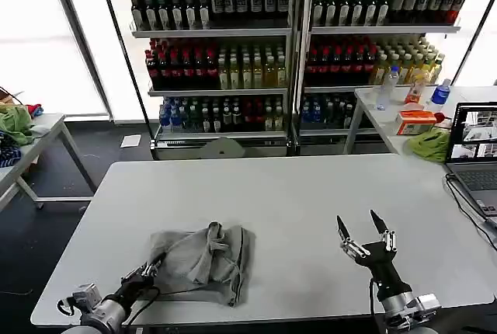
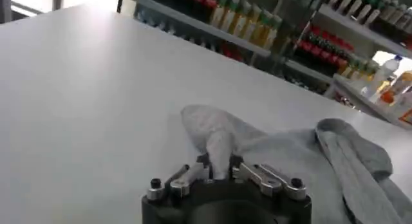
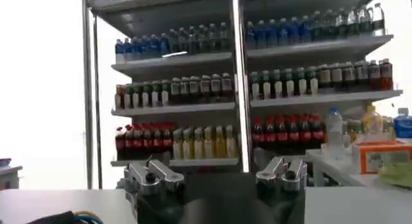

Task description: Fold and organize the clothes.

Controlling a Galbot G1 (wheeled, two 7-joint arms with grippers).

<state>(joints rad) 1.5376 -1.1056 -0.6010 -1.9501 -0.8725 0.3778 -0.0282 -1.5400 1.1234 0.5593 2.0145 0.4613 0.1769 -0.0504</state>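
Grey crumpled cotton shirt lies on my white bench; left gripper fingers clamped on its corner, right gripper fingers apart above the bench.

The laptop is cut off by the right edge of the head view, so only part of its screen and keyboard is seen. The left gripper is partly buried in the folds of the grey shirt, and its fingertips are covered by cloth in the left wrist view. No chest print or buttons can be made out on the crumpled shirt; they are perhaps folded under. The bottle labels on the shelves are too small to be read.
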